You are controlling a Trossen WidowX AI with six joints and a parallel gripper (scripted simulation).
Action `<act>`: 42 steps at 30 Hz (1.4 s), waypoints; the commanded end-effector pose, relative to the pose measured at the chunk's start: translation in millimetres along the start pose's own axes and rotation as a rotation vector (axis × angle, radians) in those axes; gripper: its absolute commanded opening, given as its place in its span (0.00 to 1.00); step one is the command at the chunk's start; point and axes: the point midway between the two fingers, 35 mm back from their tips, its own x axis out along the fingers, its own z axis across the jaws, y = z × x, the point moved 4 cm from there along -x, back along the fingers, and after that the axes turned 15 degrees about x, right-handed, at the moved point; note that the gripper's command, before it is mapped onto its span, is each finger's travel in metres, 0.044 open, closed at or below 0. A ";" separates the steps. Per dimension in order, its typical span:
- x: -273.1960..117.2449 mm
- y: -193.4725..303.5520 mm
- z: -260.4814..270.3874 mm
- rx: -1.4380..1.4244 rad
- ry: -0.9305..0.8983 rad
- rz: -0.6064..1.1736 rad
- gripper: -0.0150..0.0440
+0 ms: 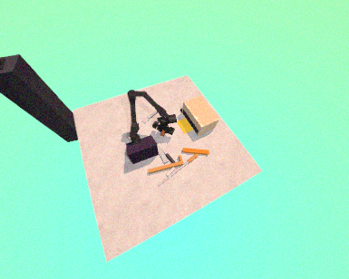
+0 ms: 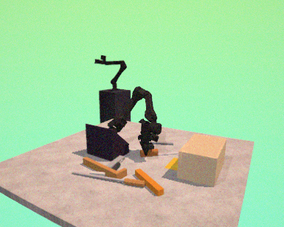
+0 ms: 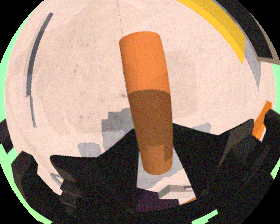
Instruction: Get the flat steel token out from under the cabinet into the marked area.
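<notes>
Gripper (image 1: 163,132) (image 2: 147,152) (image 3: 152,129) clamped on an orange cylindrical handle (image 1: 162,133) (image 2: 151,152) (image 3: 145,65), tan cabinet (image 1: 201,113) (image 2: 202,158) beyond a yellow marked area (image 1: 185,126) (image 2: 172,163) (image 3: 221,25), no lettering legible

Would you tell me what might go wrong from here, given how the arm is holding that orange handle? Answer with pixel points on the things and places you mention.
The black gripper (image 1: 163,132) (image 2: 147,152) (image 3: 152,129) grips only the round orange handle (image 3: 145,62), so the thin rod beyond might swing or twist on contact. The tan box-shaped cabinet (image 1: 201,109) (image 2: 202,158) stands close by; a low approach could bump it.
</notes>
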 end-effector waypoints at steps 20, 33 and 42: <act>-0.9 13.0 -26.9 0.003 0.003 -0.004 0.25; -1.0 20.2 -40.3 0.003 0.004 -0.004 0.25; -1.1 25.1 -49.4 0.003 0.005 -0.004 0.25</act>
